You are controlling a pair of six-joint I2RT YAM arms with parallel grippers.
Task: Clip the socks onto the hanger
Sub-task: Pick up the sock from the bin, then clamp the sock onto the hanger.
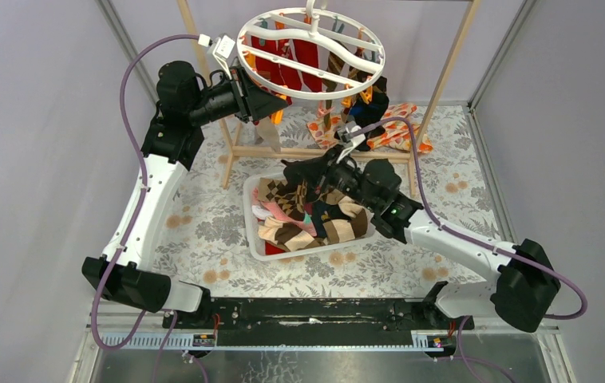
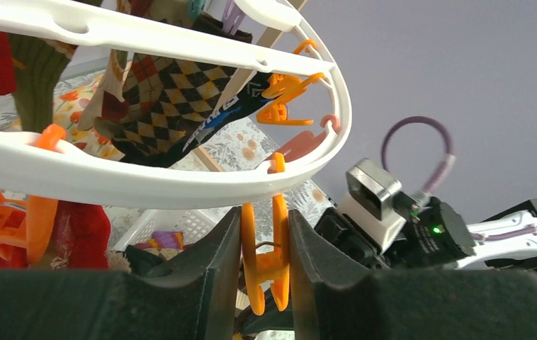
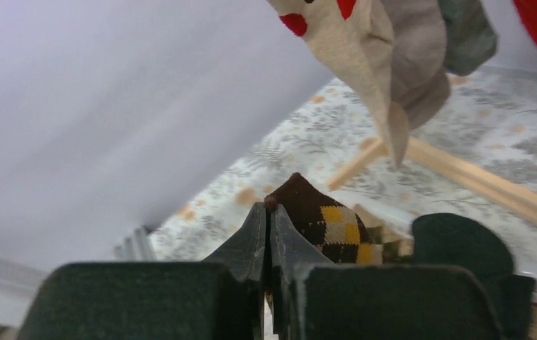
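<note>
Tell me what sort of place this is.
Probably a robot test cell staged as a laundry corner: plain grey walls box in a floral-covered table, a white hanger hangs on a wooden rack, and a basket holds socks.

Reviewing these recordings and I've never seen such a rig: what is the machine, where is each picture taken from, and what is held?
Two robot arms stand bolted at a table's near edge. The overhead picture looks down on both; the other two come from wrist cameras. On the flowered table sits a white basket of socks, beside a wooden rack with a round white hanger. The left claw squeezes an orange clip on the hanger; the right claw pinches a brown argyle sock.
</note>
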